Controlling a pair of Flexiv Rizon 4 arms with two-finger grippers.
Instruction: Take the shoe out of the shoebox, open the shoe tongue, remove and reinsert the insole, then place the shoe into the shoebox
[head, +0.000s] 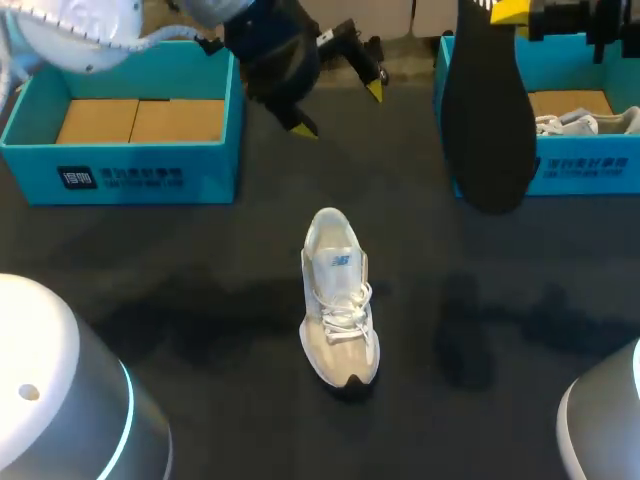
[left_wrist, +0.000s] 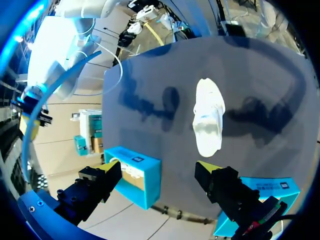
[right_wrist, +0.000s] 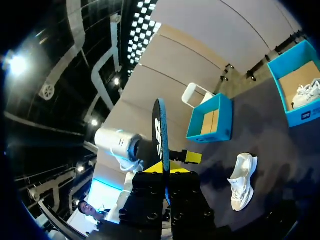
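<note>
The left gripper (head: 340, 110) hangs in the air, pointing downward, fingers spread wide and empty. The right gripper (head: 510, 11) is raised high, pinching a black insole (head: 488, 110) by its top end.

Shoe (head: 338, 300) in front, between left shoebox (head: 120, 172) and right shoebox (head: 588, 166)

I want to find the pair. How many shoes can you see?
2. One white sneaker lies mid-table. A second sneaker sits inside the right blue shoebox, partly hidden behind the black insole. No others show.
</note>
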